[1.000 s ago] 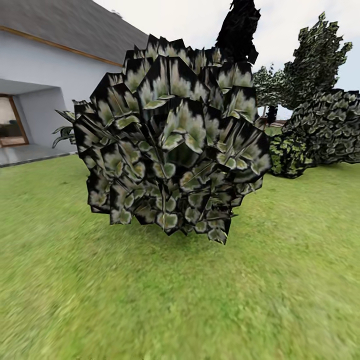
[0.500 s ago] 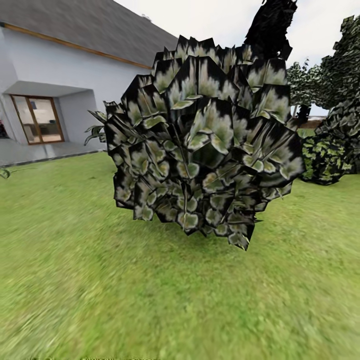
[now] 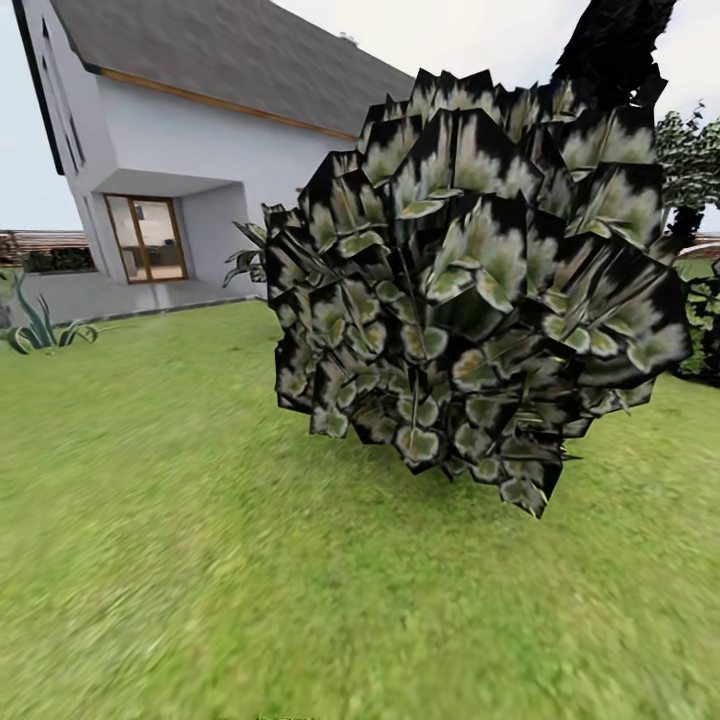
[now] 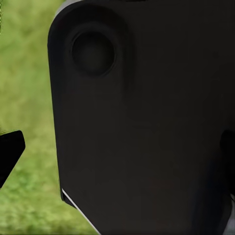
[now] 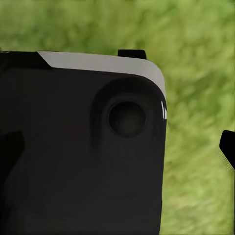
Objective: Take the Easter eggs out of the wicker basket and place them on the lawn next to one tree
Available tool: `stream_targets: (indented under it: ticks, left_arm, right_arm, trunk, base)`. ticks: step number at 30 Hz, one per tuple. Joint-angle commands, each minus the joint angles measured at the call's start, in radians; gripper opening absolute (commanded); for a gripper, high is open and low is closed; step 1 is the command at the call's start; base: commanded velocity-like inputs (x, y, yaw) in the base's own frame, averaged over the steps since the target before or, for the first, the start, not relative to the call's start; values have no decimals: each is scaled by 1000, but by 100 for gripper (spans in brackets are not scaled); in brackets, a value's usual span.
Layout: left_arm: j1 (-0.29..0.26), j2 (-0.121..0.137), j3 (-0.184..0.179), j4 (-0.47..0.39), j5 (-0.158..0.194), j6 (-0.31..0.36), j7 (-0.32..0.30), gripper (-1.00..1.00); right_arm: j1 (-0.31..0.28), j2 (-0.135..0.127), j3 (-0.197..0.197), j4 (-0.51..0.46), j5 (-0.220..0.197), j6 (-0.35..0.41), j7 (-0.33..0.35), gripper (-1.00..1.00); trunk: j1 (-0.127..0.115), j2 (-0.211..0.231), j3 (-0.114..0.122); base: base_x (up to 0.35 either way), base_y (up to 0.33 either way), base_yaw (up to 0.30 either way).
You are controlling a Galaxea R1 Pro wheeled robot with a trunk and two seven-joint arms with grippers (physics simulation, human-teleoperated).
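The lawn point(image 3: 200, 560) spreads green and mottled across the head view. The Easter eggs and the wicker basket are out of view. In the left wrist view, my left gripper point(image 4: 117, 152) has a black fingertip point(image 4: 10, 154) at one edge and the other at the far edge, wide apart, with a dark part of my own body and grass behind. My right gripper point(image 5: 117, 147) looks the same, one fingertip point(image 5: 227, 147) over grass, nothing held.
A big rounded dark-leaved bush point(image 3: 470, 280) stands close ahead, right of centre. Behind it rises a dark-leaved tree point(image 3: 615, 40). A white house point(image 3: 200, 150) with a glass door point(image 3: 147, 238) and a patio point(image 3: 110, 298) lies at the back left, beside a spiky plant point(image 3: 40, 325).
The whole head picture has shifted right, so the camera has turned left: the bush sits further right and looks larger, and more of the house and its left end show.
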Motion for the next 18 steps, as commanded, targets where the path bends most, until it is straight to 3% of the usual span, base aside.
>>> stream_targets:
  ticks: [1, 18]
  left_arm:
    - [1, 0, 1, -2, 1, 0, -1, 100]
    - [1, -1, 1, -2, 1, -1, 0, 100]
  right_arm:
    - [-1, 0, 0, 1, 1, -3, -1, 100]
    - [-1, 1, 1, -1, 1, -3, -1, 100]
  trunk:
    - [0, 0, -1]
    - [0, 0, -1]
  base:
    - [0, 0, 293]
    - [0, 0, 293]
